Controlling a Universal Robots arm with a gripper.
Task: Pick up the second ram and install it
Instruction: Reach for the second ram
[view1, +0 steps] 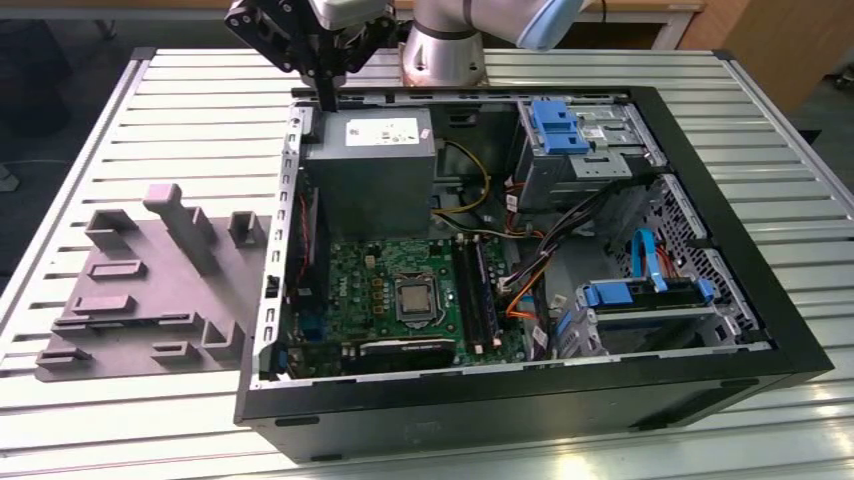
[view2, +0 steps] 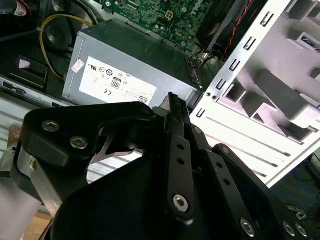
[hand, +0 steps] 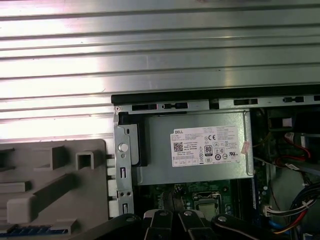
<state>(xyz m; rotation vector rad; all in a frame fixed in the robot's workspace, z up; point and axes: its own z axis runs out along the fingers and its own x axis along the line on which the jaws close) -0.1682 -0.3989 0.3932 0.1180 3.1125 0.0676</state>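
My gripper hangs over the far corner of the open computer case, just above the grey power supply. Its black fingers meet in one narrow tip, shut, and I see nothing between them in both wrist views. The green board lies on the case floor with its long black slots beside the processor socket. A grey moulded tray lies on the table at the exterior view's left of the case. A thin bluish strip lies on that tray. I cannot tell whether it is the second ram.
The case's metal side wall stands between tray and power supply. Cables, blue drive brackets and a drive cage crowd the exterior view's right half of the case. The table is ribbed metal. The robot base stands behind the case.
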